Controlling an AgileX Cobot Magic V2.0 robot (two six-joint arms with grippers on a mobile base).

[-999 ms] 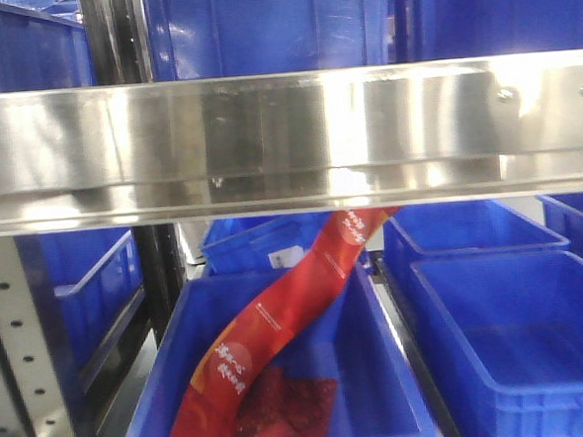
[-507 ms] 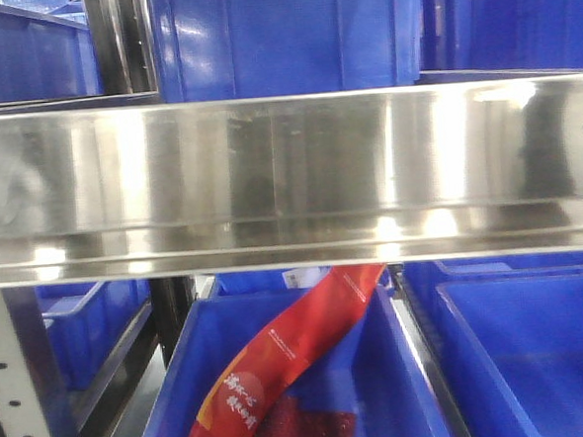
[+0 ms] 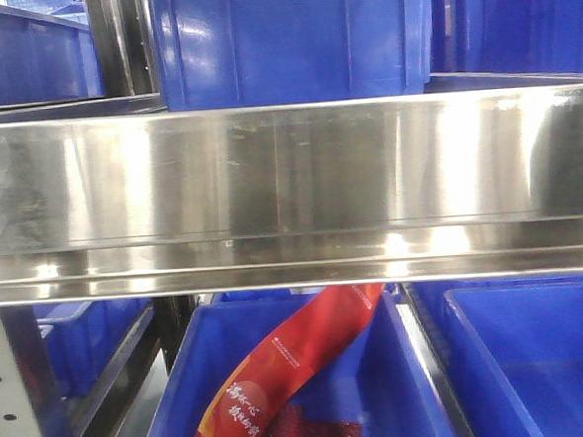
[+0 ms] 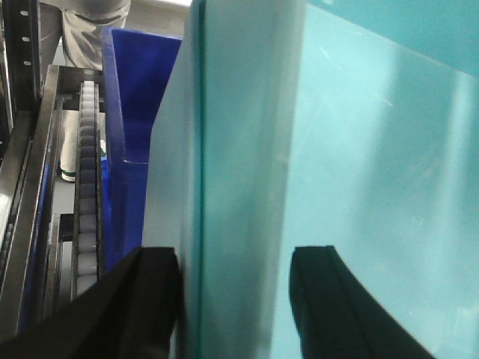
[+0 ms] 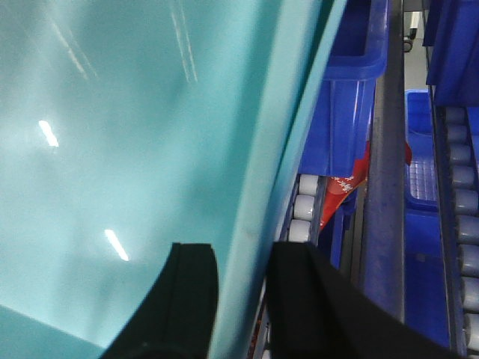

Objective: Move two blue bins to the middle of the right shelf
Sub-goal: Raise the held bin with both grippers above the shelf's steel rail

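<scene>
The left gripper (image 4: 232, 299), two black fingers, is clamped over the thin side wall of a blue plastic bin (image 4: 337, 149), one finger (image 4: 142, 299) outside the wall and the other inside against the pale, washed-out inner face. The right gripper (image 5: 239, 299) pinches the opposite wall of the same bin (image 5: 112, 149) in the same way, its black finger (image 5: 187, 299) on the inner face and its mate outside the rim.

Taking the shiny brushed stainless steel front rail of the right shelf (image 3: 289, 169) as the landmark: a tall blue bin (image 3: 286, 41) stands just behind and above the rail, with more blue bins to either side of it. Below the rail, an open blue bin (image 3: 400, 370) holds a long red printed package (image 3: 281, 378) leaning diagonally from its lower left up toward the rail's underside. Another open blue bin (image 3: 538, 362) sits beside it to the right. White roller tracks (image 5: 303, 206) run alongside the held bin, and a perforated metal upright (image 3: 5, 394) stands below the rail's left end.
</scene>
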